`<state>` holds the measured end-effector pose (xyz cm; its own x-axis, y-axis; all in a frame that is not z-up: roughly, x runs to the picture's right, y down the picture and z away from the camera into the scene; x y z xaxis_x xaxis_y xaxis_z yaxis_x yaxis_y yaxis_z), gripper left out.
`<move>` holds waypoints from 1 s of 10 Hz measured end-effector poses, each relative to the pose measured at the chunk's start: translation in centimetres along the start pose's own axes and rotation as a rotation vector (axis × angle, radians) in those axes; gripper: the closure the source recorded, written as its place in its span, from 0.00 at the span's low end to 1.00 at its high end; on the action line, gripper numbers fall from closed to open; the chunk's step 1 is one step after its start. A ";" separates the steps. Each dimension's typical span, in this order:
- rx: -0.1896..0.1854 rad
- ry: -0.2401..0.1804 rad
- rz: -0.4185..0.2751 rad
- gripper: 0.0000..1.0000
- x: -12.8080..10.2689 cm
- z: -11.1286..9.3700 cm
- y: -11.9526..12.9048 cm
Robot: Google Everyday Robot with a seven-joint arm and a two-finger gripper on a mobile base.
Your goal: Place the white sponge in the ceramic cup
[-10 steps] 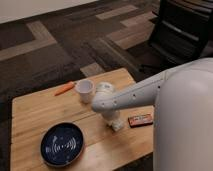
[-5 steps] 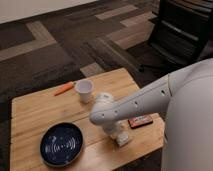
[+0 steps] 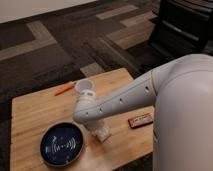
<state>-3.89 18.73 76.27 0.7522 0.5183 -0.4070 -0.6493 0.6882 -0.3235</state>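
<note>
The ceramic cup [image 3: 84, 88] is a small white round cup standing upright on the wooden table [image 3: 35, 112], towards its far side. My white arm reaches in from the right and bends down in front of the cup. The gripper [image 3: 99, 128] hangs low over the table, between the cup and the front edge. An off-white block, the white sponge [image 3: 104, 134], shows right at the gripper's tip, on or just above the table top. I cannot tell whether it is gripped. The arm hides most of the gripper.
A dark-blue patterned plate [image 3: 62, 144] lies at the front left, close to the gripper. A dark flat bar with red print [image 3: 140, 120] lies to the right. An orange stick [image 3: 64, 89] lies left of the cup. Dark chairs [image 3: 185, 25] stand at the back right.
The arm has swung left and towards the table's front, away from the dark bar. The gripper now sits nearer the plate, with the pale sponge at its tip.
</note>
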 end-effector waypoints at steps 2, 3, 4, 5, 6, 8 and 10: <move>0.006 -0.001 0.006 0.97 -0.2 0.1 -0.9; 0.006 -0.002 0.005 0.85 -0.2 0.1 -0.9; 0.006 -0.002 0.003 0.70 -0.3 0.1 -0.8; 0.006 -0.001 0.005 0.57 -0.2 0.1 -0.8; 0.006 -0.001 0.005 0.44 -0.2 0.1 -0.9; 0.006 -0.001 0.005 0.24 -0.2 0.1 -0.9; 0.006 -0.001 0.006 0.23 -0.2 0.1 -0.9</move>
<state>-3.43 18.09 76.73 0.7486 0.5226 -0.4080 -0.6528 0.6885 -0.3159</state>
